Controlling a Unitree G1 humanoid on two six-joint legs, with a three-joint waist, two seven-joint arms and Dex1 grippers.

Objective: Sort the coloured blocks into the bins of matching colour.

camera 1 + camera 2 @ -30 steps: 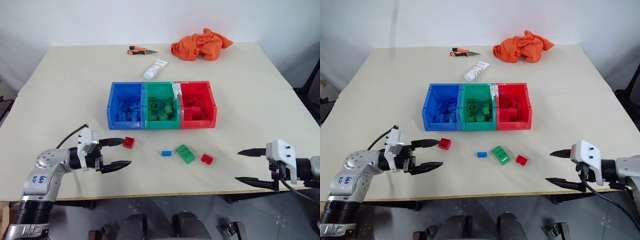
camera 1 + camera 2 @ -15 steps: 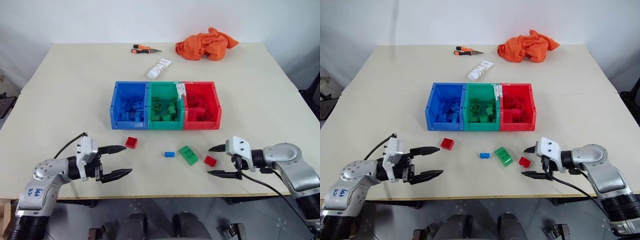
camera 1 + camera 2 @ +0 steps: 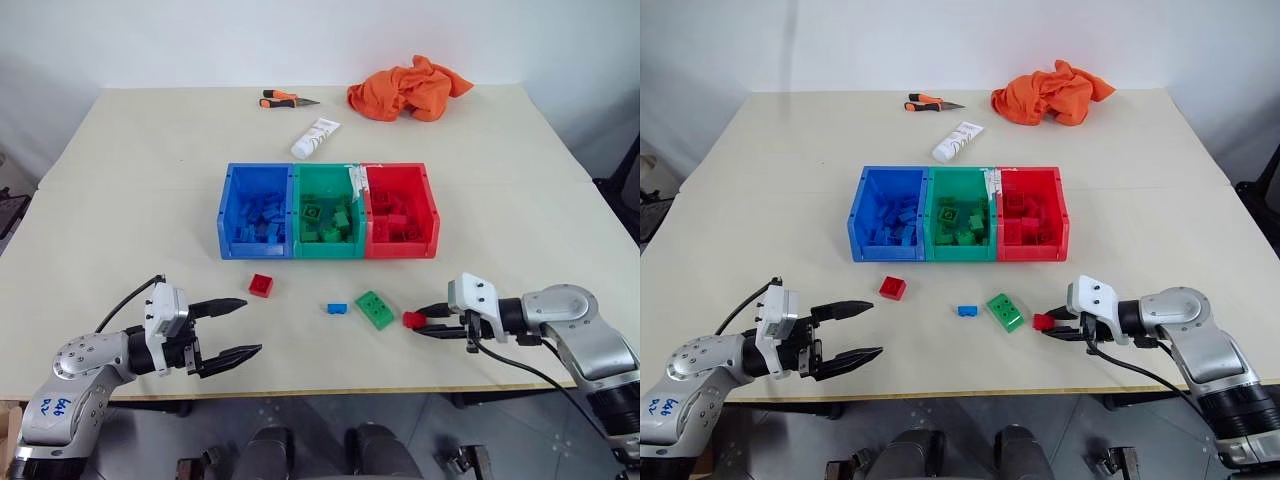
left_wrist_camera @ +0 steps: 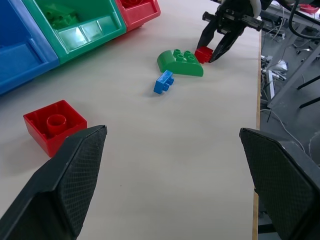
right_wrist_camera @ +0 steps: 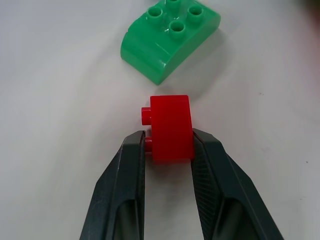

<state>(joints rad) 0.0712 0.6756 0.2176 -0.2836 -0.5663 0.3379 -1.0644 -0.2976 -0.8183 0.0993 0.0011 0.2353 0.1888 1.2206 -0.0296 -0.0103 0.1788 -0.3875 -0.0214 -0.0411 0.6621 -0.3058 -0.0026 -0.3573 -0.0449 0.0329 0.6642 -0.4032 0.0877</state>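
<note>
Change first: a second ago my right gripper (image 3: 1051,329) hung wide open over the lower right part of the counter (image 3: 520,230); now it has come in toward the lower middle and its jaws have clenched on the small red block (image 5: 171,128), which sits on the counter just right of the green block (image 3: 375,308). In the right wrist view both fingers (image 5: 125,170) press the red block's sides. My left gripper (image 3: 238,328) has drawn back toward the lower left, jaws released and spread wide, holding nothing; the other red block (image 3: 261,285) lies apart from it, up and to the right. A little blue block (image 3: 335,308) rests just left of the green one.

Bins sit joined in a row at frame centre: the blue bin (image 3: 228,215) holds blue blocks, the green bin (image 3: 328,250) green ones, the red bin (image 3: 430,215) red ones. An orange cloth (image 3: 405,90), a white tube (image 3: 313,138) and an orange-handled tool (image 3: 282,99) lie toward the top.
</note>
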